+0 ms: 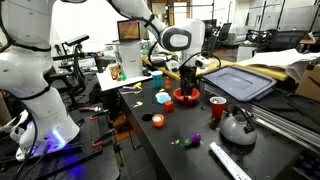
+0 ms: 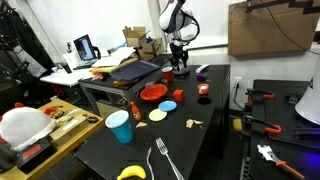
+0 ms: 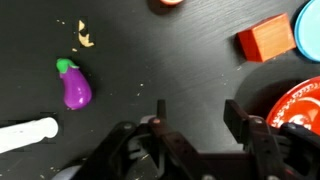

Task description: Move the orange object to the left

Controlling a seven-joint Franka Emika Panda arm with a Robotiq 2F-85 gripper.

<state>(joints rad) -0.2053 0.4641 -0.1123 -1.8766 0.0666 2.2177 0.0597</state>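
Observation:
The orange object [image 3: 265, 42] is a small red-orange block on the black table, at the upper right of the wrist view, next to the red bowl [image 3: 300, 105]. It also shows in an exterior view [image 1: 169, 104], left of the red bowl [image 1: 186, 99]. My gripper [image 3: 200, 115] is open and empty. It hovers over bare table, apart from the block. In both exterior views the gripper [image 1: 187, 85] [image 2: 180, 62] hangs well above the table by the bowl.
A purple eggplant toy [image 3: 75, 88] and a white object [image 3: 25, 133] lie to the left. A blue piece [image 3: 310, 25] sits beyond the block. A round orange piece [image 1: 157, 120], a red cup [image 1: 217, 107] and a kettle [image 1: 237, 125] stand nearby.

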